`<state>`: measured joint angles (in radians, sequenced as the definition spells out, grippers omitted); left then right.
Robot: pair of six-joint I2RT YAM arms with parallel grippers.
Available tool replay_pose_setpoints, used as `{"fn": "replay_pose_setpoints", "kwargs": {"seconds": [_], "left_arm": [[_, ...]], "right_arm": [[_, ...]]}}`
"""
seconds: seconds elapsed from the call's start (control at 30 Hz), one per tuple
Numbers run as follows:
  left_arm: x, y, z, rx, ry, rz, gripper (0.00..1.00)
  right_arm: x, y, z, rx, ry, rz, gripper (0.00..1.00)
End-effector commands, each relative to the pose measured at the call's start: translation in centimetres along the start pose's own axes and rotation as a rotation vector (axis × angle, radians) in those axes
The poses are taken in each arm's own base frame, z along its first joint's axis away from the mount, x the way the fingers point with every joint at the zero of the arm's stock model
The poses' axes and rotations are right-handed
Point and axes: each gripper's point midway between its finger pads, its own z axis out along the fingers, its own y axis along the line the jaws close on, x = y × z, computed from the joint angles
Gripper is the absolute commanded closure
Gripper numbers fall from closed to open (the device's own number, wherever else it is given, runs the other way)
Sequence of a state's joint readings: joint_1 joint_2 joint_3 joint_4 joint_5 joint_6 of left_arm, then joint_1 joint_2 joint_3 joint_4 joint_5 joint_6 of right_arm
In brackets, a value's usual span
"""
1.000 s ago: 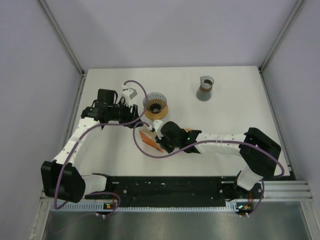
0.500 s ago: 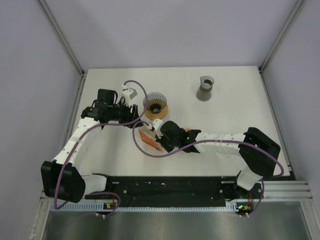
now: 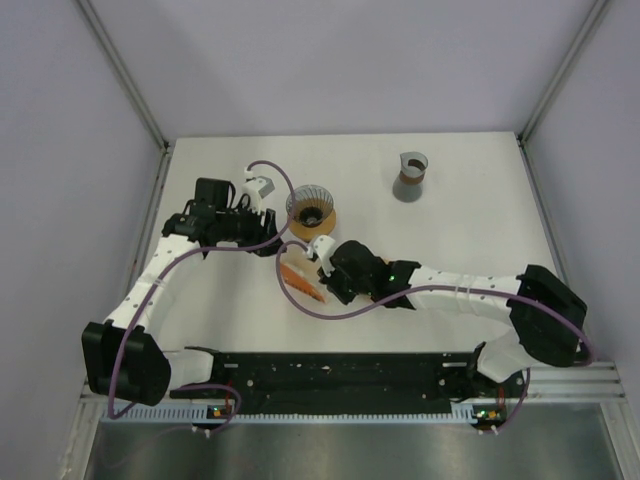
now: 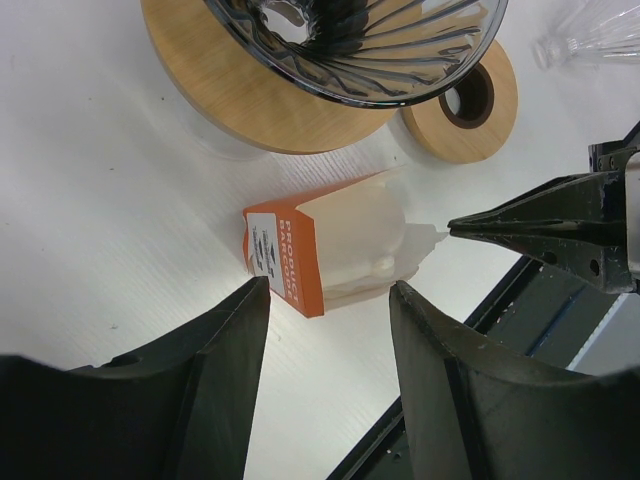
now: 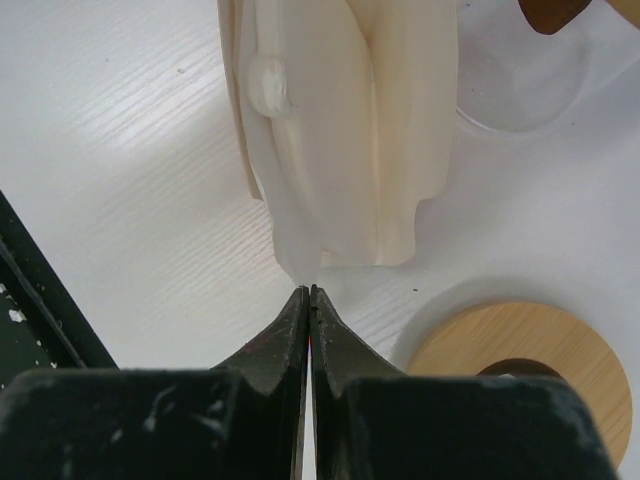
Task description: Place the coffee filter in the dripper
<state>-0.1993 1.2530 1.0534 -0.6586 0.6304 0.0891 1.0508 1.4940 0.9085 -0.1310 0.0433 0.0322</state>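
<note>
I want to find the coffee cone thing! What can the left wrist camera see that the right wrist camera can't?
Only the left wrist view shows the dark ribbed dripper, the orange box that the filters stick out of, and the left gripper standing open. Only the right wrist view looks along the right gripper from behind, its jaws pressed together right at the filters' edge; whether they pinch any paper, I cannot tell. Both show the cream filters, the wooden ring, the white table and the right gripper's shut tips.

A white table (image 3: 470, 250) is enclosed by pale lavender walls (image 3: 340, 60), joined by aluminium corner posts (image 3: 122, 72), and evenly lit.
</note>
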Motion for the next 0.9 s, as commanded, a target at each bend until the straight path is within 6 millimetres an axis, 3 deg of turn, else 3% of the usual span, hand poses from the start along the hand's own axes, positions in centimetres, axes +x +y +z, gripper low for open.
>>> {"fn": "replay_pose_setpoints", "kwargs": {"seconds": [0.0, 0.23, 0.3, 0.37, 0.5, 0.6, 0.7, 0.77, 0.87], "left_arm": [[-1.5, -0.3, -0.5, -0.002, -0.039, 0.048, 0.43], [-1.5, -0.3, -0.5, -0.002, -0.039, 0.051, 0.43], [-1.6, -0.3, -0.6, 0.0, -0.041, 0.054, 0.43], [-1.6, -0.3, -0.5, -0.002, -0.04, 0.052, 0.43], [-1.7, -0.3, -0.6, -0.004, -0.042, 0.054, 0.43], [-1.7, -0.3, -0.6, -0.004, -0.042, 0.057, 0.43], [-1.7, -0.2, -0.6, -0.007, -0.042, 0.057, 0.43], [-1.7, -0.3, -0.7, -0.004, -0.045, 0.059, 0.43], [-1.7, -0.4, -0.7, -0.002, -0.043, 0.057, 0.43]], "right_arm": [[-0.5, -0.3, -1.5, 0.004, -0.026, -0.008, 1.0], [2.2, -0.3, -1.5, 0.002, 0.03, 0.004, 1.0], [2.1, -0.3, -1.5, 0.006, 0.023, 0.007, 1.0], [1.2, -0.2, -1.5, 0.0, -0.002, 0.006, 0.86], [-0.7, 0.4, -1.2, -0.029, -0.052, -0.013, 0.69], [-1.6, 1.9, -0.6, -0.086, -0.066, -0.038, 0.52], [-2.0, 2.1, 0.2, -0.072, -0.065, -0.044, 0.52], [-2.2, 1.0, 0.7, -0.01, -0.065, -0.042, 0.58], [-2.1, 1.0, 1.4, -0.003, -0.056, -0.044, 0.66]]}}
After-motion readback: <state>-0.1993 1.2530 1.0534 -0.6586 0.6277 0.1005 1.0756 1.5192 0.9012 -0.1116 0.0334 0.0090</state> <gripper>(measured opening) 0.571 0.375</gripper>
